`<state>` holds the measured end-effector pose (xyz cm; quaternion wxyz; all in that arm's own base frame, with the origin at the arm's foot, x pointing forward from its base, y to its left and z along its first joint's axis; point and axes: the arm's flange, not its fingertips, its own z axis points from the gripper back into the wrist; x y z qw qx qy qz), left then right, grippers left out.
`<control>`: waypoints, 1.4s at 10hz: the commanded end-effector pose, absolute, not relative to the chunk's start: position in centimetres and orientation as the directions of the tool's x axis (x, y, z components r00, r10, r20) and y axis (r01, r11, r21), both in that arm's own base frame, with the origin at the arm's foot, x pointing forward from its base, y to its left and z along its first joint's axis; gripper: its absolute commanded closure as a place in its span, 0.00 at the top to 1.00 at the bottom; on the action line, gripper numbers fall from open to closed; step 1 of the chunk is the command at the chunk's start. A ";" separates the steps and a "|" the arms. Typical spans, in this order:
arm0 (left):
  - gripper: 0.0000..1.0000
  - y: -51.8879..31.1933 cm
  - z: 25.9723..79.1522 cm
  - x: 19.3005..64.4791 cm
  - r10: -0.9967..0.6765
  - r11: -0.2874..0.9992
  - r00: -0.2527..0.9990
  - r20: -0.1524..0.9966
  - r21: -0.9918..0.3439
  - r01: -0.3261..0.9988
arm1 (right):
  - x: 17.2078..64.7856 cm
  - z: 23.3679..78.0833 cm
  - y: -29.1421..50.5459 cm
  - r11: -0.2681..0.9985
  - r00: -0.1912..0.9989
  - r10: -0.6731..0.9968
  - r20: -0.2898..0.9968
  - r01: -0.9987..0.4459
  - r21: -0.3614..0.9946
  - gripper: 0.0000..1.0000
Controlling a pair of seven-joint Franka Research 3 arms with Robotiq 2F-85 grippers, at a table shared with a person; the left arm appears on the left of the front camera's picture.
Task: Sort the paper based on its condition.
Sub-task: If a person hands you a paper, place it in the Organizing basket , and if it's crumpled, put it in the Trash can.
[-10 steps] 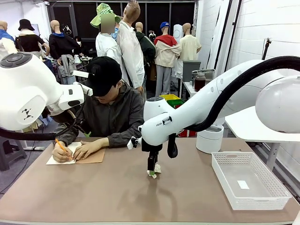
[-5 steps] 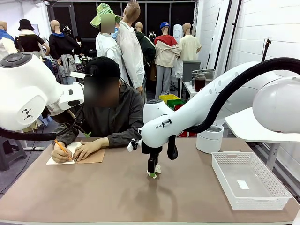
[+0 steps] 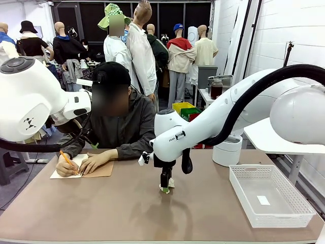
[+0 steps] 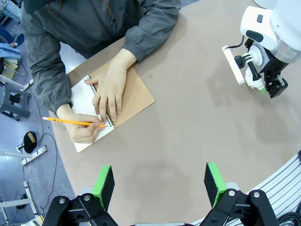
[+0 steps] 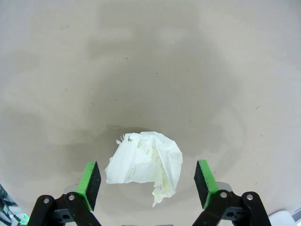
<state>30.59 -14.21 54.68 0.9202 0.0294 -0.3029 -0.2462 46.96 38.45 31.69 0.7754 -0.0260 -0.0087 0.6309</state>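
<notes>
Crumpled paper wad (image 5: 146, 169) lies centred btwn right gripper (image 5: 147, 184) pads at mid-table, jaws wide apart, no clear long axis; left gripper (image 4: 160, 184), jaws also apart, well off near-left.

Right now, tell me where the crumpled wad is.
In the front view, the crumpled wad lies on the table between the fingers of the open right gripper, left of the white basket.

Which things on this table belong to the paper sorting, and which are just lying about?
Part of the job:
- crumpled paper wad, lying between the fingers of the open right gripper
- white basket, probably a sorting bin

Just lying about:
- notebook that the person is writing in
- pencil
- white round tub
</notes>
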 end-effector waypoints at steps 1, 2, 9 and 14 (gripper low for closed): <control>1.00 -14.1 54.7 30.6 -0.481 0.872 0.692 0.538 0.211 0.443 | 47.3 31.5 39.1 0.220 0.223 0.974 -0.040 -0.973 -0.070 1.00; 1.00 -14.1 54.7 30.6 -0.481 0.872 0.692 0.538 0.211 0.443 | 47.4 31.4 39.0 0.226 0.228 0.973 -0.042 -0.972 -0.058 1.00; 1.00 -14.1 54.7 30.6 -0.481 0.872 0.692 0.538 0.211 0.443 | 47.4 31.1 38.9 0.236 0.238 0.970 -0.051 -0.971 -0.036 0.44; 1.00 -14.1 54.7 30.6 -0.481 0.872 0.692 0.538 0.211 0.443 | 47.4 31.1 38.7 0.232 0.234 0.971 -0.050 -0.972 -0.037 0.08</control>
